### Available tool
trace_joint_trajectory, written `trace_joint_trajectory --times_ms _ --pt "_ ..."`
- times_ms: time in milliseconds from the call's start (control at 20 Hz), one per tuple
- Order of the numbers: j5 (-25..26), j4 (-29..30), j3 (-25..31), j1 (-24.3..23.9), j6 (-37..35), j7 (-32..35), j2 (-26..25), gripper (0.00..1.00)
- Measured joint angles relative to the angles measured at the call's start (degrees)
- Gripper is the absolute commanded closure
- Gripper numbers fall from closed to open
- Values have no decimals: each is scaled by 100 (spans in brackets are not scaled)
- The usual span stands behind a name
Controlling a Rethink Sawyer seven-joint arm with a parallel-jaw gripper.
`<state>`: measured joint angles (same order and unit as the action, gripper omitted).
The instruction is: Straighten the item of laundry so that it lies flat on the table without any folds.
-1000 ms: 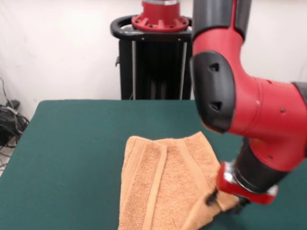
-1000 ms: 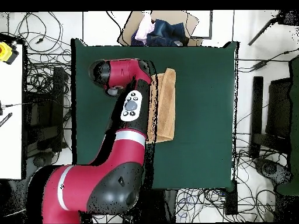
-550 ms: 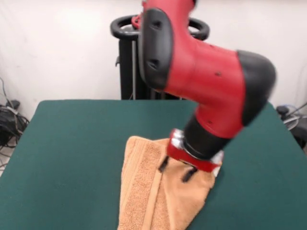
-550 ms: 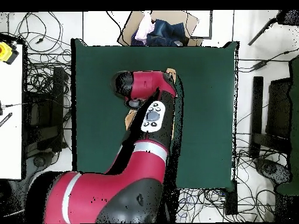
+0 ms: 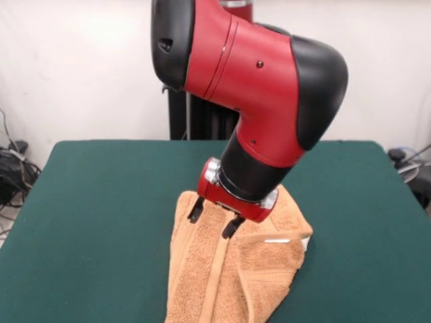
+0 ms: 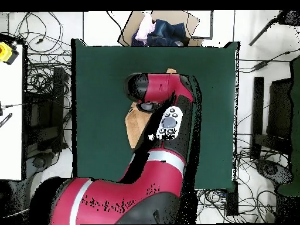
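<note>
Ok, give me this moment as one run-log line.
gripper: open, empty, fingers at the towel | towel: still folded on table, right side doubled over | task: not done

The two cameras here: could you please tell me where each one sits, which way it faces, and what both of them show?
Front view: sits across the table, facing the robot; shows the red arm, its open tool just above the towel, and the pedestal behind.
Overhead view: sits above, looking straight down; the arm reaches up from the bottom edge and hides most of the towel.
Shared: the green table, the peach towel and the arm.
</note>
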<state>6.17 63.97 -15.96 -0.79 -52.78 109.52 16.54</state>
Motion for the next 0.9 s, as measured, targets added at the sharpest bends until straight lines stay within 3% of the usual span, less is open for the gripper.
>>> trace_joint_trajectory --times_ms 300,350,900 --pt "14 27 22 9 98 0 85 0" --pt "14 30 30 8 197 0 82 100" --pt "14 85 53 9 387 0 80 100"
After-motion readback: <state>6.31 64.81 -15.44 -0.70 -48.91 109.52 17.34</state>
